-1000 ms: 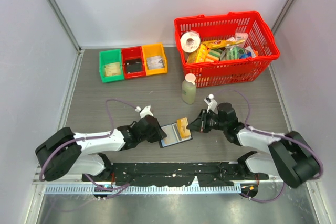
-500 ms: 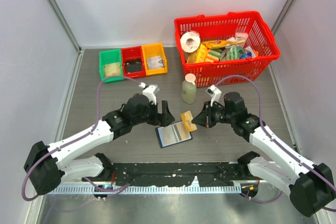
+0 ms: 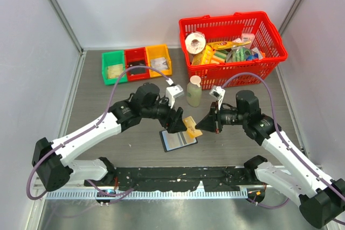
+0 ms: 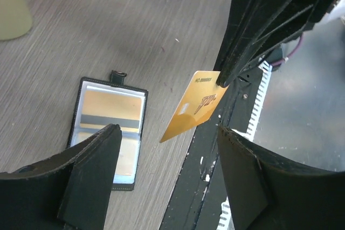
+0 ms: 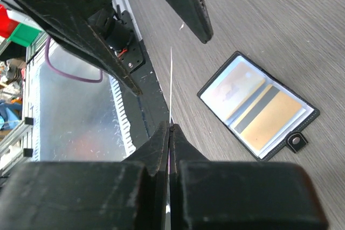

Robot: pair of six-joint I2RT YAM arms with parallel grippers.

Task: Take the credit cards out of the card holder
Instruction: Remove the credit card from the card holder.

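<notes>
The card holder [image 3: 178, 140] lies open and flat on the table, black-edged, with yellow-orange cards showing in its pale sleeves [image 4: 109, 112] [image 5: 259, 106]. One yellow-orange credit card [image 3: 191, 125] hangs in the air just right of the holder. My right gripper [image 3: 200, 125] is shut on that card's upper corner [image 4: 198, 103]. In the right wrist view the card [image 5: 171, 79] is edge-on, rising from the right gripper [image 5: 170, 127]. My left gripper [image 3: 181, 124] stands open, one finger on either side of the card's free end without touching it [image 4: 168, 133].
A pale green bottle [image 3: 194, 92] stands behind the grippers. Further back, a red basket [image 3: 268, 60] holds groceries. Green [image 3: 114, 67], red [image 3: 136, 64] and orange [image 3: 159, 60] trays sit at the back left. The black base rail [image 3: 178, 176] runs along the near edge.
My left gripper let go of the card holder, opened, and rose to the right around the card. My right gripper pulled the card out of the holder and lifted it.
</notes>
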